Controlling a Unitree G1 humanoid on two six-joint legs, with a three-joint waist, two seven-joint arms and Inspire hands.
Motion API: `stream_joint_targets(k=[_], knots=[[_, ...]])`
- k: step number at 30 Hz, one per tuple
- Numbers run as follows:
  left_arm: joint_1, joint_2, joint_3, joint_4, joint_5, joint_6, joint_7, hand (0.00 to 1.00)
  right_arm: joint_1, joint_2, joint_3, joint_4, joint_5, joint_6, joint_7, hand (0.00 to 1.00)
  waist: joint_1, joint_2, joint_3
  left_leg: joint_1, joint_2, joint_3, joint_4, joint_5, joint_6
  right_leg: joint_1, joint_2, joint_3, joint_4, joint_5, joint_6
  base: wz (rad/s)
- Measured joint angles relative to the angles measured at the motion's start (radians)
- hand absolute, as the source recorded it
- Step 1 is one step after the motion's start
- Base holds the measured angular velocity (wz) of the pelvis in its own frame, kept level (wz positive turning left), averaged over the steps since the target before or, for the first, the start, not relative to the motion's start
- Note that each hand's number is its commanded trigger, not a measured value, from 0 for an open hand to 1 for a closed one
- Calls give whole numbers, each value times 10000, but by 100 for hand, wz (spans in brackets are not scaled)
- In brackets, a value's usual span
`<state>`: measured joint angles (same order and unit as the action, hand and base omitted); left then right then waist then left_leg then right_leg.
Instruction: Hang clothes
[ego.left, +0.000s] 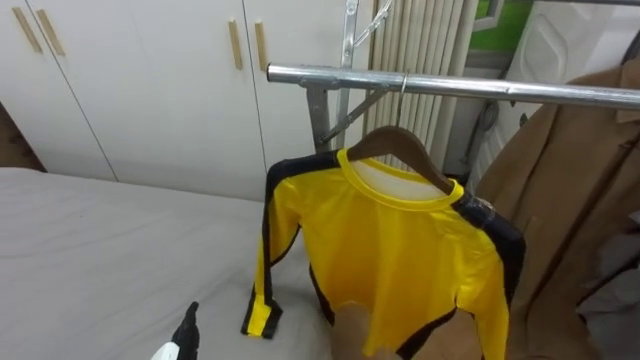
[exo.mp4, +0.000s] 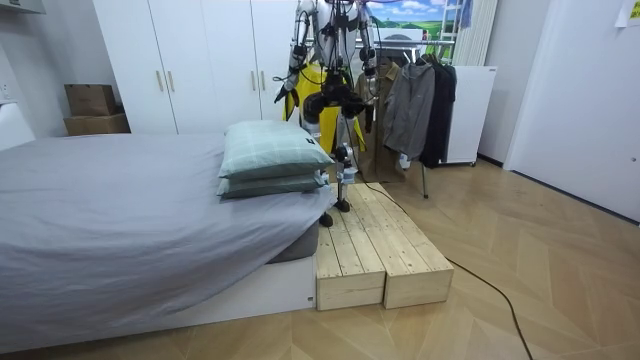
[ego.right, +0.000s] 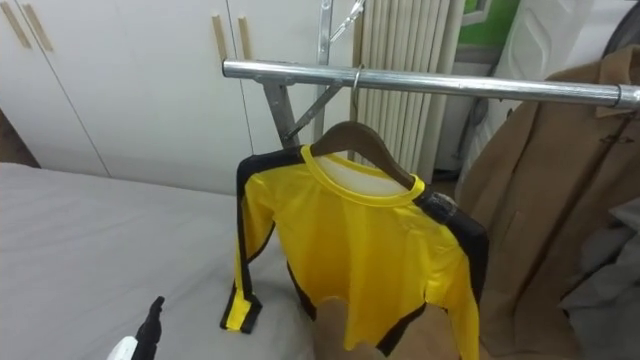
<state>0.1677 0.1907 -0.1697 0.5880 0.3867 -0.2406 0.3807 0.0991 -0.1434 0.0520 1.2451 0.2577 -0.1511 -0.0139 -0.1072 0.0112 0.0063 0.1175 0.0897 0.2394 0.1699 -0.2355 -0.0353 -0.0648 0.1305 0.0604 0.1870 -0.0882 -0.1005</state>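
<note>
A yellow shirt (ego.left: 400, 260) with black shoulder trim is shown on a wooden hanger (ego.left: 400, 140), whose hook is set over the metal rail (ego.left: 450, 88) at 1 o'clock. A brown coat (ego.left: 570, 180) is hung at 3 o'clock, just beside the shirt. The grey bed (ego.left: 100, 250) is seen at 8 o'clock and white wardrobe doors (ego.left: 150, 80) at 10 o'clock. The left hand (ego.left: 188, 322) is glimpsed at 7 o'clock, apart from the shirt; its state cannot be told. In the room view the robot is stood on a wooden platform (exo.mp4: 370, 250) between bed and rail.

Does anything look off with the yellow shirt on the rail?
Yes. The shirt hangs crooked: its hanger tilts down to the right on the rail, and one sleeve hangs in front of the bed.
</note>
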Motion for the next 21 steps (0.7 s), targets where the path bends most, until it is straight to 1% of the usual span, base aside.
stream_joint_targets(k=[3, 6, 8, 11, 14, 15, 19, 21], knots=[[31, -2, 0, 11, -2, 1, -20, 0, 31, -3, 33, 34, 17, 0, -6, 0, 54, -66, 37, -29, 0, -49, -6, 0, 0, 2, -10, -29, -21, -12, -5, 8], [115, -2, 7, 16, 71, 5, -129, 0, 28, -8, 63, 61, 78, 1, 37, 0, 99, -74, 40, -27, -2, -98, -9, 0, 0, 39, -22, -70, -50, -15, -6, 5], [125, -4, 15, 29, 363, 12, -221, 0, 45, -8, 57, 82, 75, 5, 110, 0, 73, -73, 40, -30, -15, -274, -8, 0, 0, 88, -54, -174, -128, -16, -4, 16], [143, -17, 16, 90, 567, 30, -267, 0, 96, -7, 51, 295, 146, 33, 240, 0, 75, -95, 4, -24, -16, -411, -10, 0, 0, 133, -78, -301, -187, -22, -6, 15], [144, -21, 26, 139, 600, 221, -414, 0, 98, -11, 50, 296, 123, 215, 264, 0, 90, -113, -4, -47, -18, -518, -15, 0, 0, 137, -96, -395, -186, -42, -13, 9], [144, -29, 32, 140, 618, 264, -441, 0, 98, -11, 51, 295, 116, 215, 279, 0, 166, -112, -5, -47, -18, -521, -14, 0, 0, 138, -96, -395, -187, -45, -14, 0], [127, -127, 93, 134, 663, 304, -446, 0, 96, -14, 54, 295, 104, 215, 261, 0, 288, -113, -12, -44, -18, -537, -9, 2, -3, 146, -98, -404, -176, -45, -16, 0], [138, -162, 92, 141, 650, 304, -437, 0, 69, -11, 64, 293, 41, 215, 261, 0, 296, -134, -21, -104, -28, -635, 14, 6, -8, 130, -130, -555, -175, -50, -23, 12]])
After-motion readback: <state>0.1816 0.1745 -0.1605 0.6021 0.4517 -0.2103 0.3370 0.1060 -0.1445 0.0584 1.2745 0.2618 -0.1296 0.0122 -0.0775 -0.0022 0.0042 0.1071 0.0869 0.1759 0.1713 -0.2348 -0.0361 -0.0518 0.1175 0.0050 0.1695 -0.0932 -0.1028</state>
